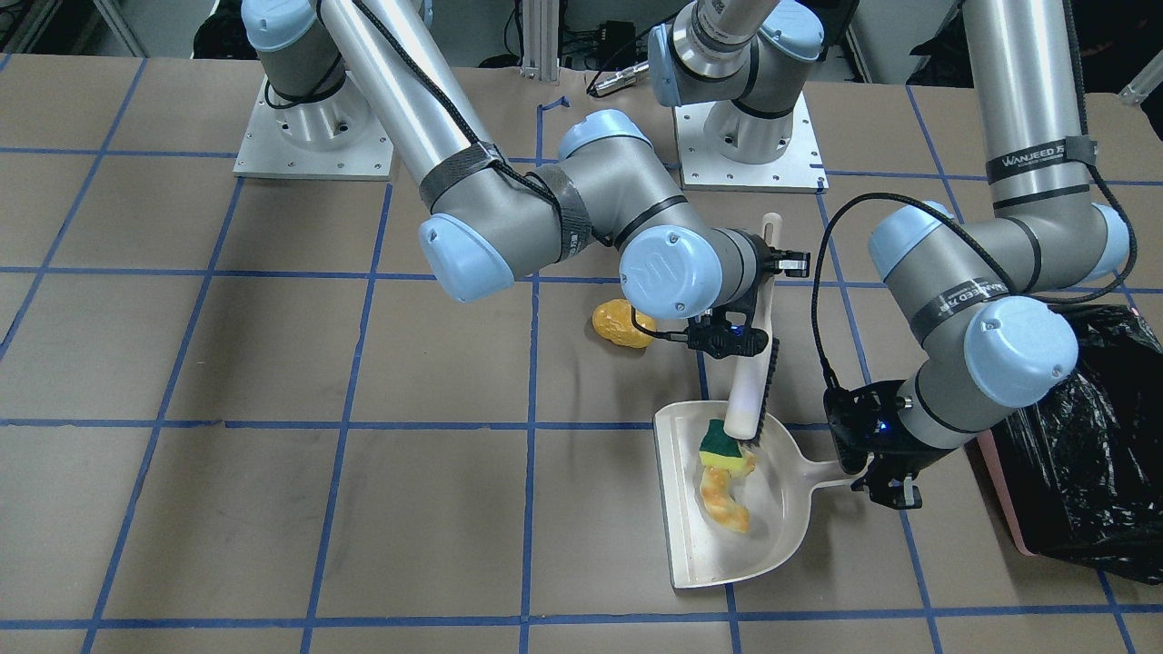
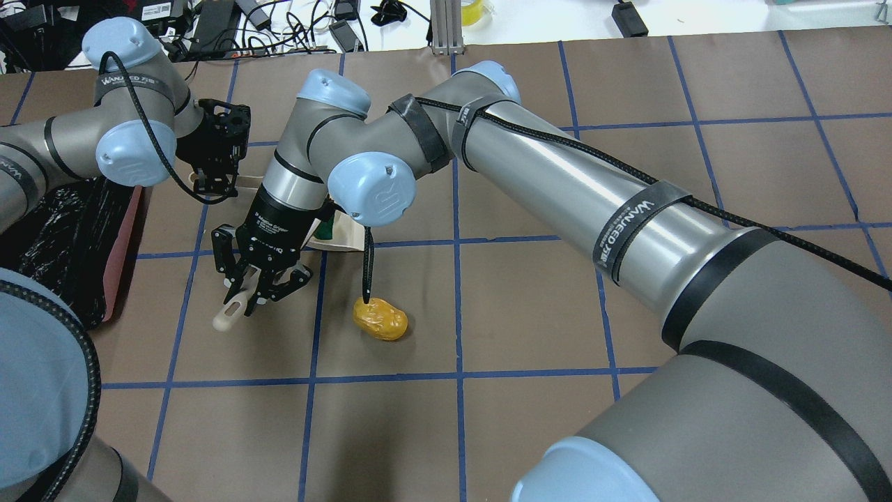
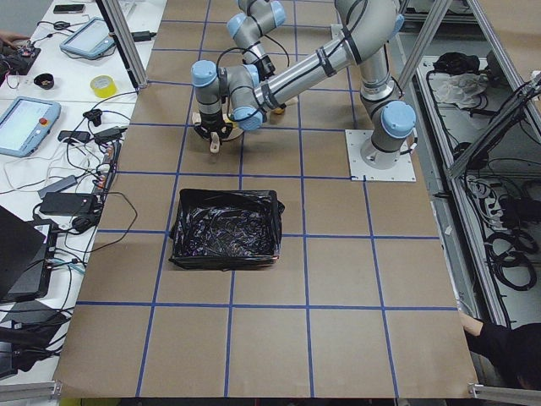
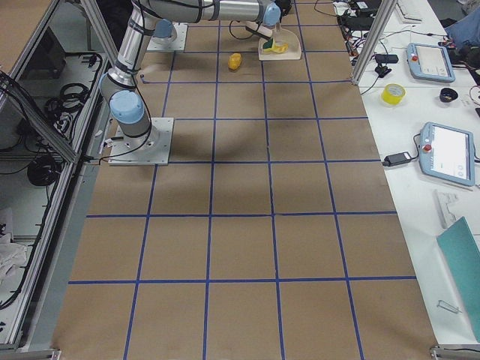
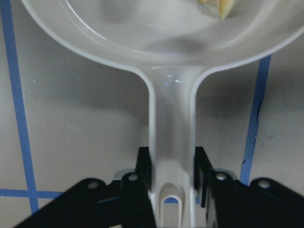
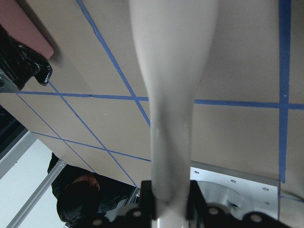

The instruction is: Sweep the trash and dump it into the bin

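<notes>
Brown tabletop (image 1: 273, 363) with blue grid carries the roll (image 1: 622, 323), dustpan (image 1: 690, 545), bin (image 3: 224, 260) and base plates (image 1: 309, 136).

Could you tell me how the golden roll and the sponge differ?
The golden roll lies on the bare table, outside the dustpan; the sponge sits inside it, against the brush. The roll is glossy and lumpy; the sponge has green backing. Both are small and yellowish.

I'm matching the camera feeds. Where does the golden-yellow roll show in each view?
Front-facing: the roll at centre, up-left of the dustpan.
Overhead: left of centre.
Exterior left: too small or hidden to tell.
Exterior right: top centre.
Left wrist: not in it.
Right wrist: not in it.
Landmark: that cream dustpan, close beside it.
</notes>
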